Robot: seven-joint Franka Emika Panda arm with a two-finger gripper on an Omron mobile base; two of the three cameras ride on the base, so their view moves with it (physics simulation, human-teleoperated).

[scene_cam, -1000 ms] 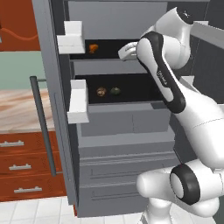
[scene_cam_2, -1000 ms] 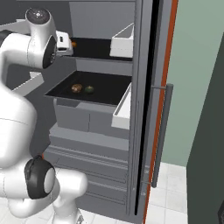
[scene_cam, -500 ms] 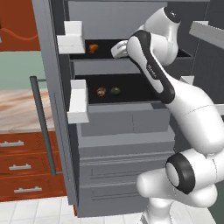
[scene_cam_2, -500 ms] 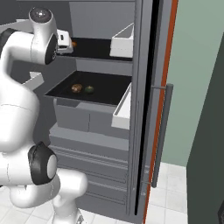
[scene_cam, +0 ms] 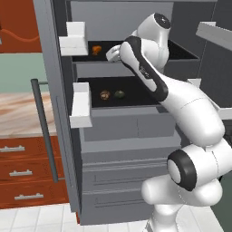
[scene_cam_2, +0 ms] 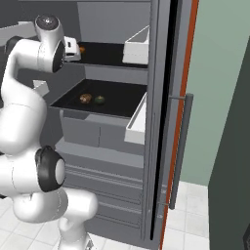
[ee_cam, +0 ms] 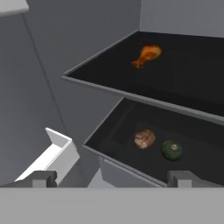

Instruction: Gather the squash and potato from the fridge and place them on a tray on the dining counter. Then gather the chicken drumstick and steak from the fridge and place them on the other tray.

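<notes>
The fridge (scene_cam: 122,136) stands open. A orange-brown chicken drumstick (ee_cam: 146,55) lies on its upper black shelf. On the shelf below, the brown potato (ee_cam: 144,138) sits just left of the dark green squash (ee_cam: 171,149); both also show in the left base view, potato (scene_cam: 105,94) and squash (scene_cam: 119,94). My gripper (ee_cam: 113,178) is open with nothing between its fingertips. It hovers in front of the shelves at upper-shelf height, apart from all three foods. In the right base view the hand is just left of the drumstick (scene_cam_2: 82,49). The steak, trays and dining counter are out of view.
White door bins (scene_cam: 80,106) jut out on the left door, and another bin (scene_cam_2: 136,119) on the right door. Grey drawers (scene_cam: 127,176) fill the fridge's lower part. A marbled counter top (scene_cam: 20,111) over red-brown drawers lies left of the fridge.
The arm's elbow has risen and the hand has shifted a little left, closer to the upper shelf's front. The foods have not moved and the jaws stay open.
</notes>
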